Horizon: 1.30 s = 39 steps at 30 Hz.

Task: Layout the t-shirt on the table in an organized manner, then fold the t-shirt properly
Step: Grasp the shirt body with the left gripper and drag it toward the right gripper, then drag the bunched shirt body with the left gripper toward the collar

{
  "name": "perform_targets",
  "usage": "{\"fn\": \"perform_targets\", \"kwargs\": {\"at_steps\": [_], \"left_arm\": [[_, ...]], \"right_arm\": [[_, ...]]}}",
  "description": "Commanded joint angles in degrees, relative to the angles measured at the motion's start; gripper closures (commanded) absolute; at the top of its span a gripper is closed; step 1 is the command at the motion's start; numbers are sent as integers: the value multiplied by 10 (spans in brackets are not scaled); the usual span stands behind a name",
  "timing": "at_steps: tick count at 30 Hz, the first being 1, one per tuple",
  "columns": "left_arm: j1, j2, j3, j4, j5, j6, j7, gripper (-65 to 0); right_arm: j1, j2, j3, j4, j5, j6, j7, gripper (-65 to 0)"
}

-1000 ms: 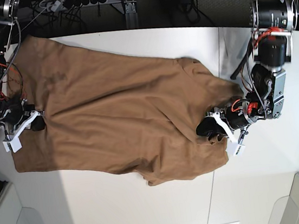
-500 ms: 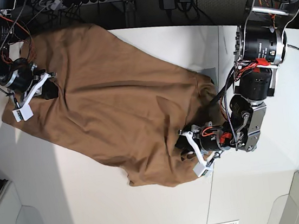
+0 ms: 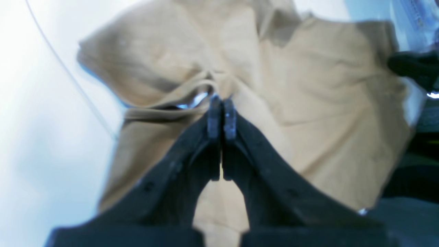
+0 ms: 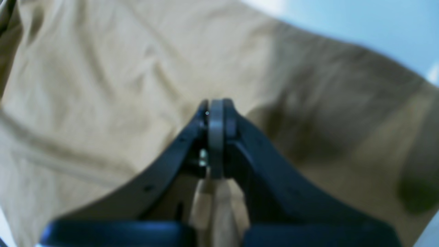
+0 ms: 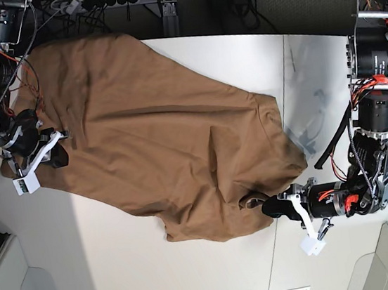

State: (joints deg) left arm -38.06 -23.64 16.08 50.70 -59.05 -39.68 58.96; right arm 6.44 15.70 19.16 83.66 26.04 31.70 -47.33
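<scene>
You have the shirt [image 5: 159, 149] spread wrinkled across the counter [image 5: 195, 272], held by neither gripper. Your left gripper [image 5: 276, 207] is shut and empty, raised near a bunched fold at one end of it; your right gripper [image 5: 51, 150] is shut and empty above the fabric at the opposite end, cloth fanning out ahead of each
</scene>
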Motion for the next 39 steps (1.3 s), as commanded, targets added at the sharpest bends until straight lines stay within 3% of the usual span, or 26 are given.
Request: {"fn": "perform_targets", "kwargs": {"at_steps": [1,7,12,16,22,28,34,39], "left_arm": [[-5,-8,-3,10,-14,-3,1,0],[84,-10,-3,11,-10,-3,-8,0],[127,-6,-3,10,104,-3,-80,0],[122,-6,-3,9,179,-3,-130,0],[69,26,-3,-26,242,-3,-159,0],[11,76,-3,-99,242,-3,-160,0],[-20,103,-3,-103,239,-3,-147,0],[-63,95,-3,-100,113,-3,-42,0]], "right_arm": [[20,8,3,-7,-1,-2,16,0],[81,8,3,-104,-34,-2,31,0],[92,8,2,-126,-30,-2,14,0],[83,8,2,-125,7,-1,-40,0],[33,6,2,-119,70,5,-50,0],[-41,2,2,-57,118,12,-54,0],[-72,0,2,41,124,11,-54,0],[-38,-2,2,50,116,11,-35,0]]}}
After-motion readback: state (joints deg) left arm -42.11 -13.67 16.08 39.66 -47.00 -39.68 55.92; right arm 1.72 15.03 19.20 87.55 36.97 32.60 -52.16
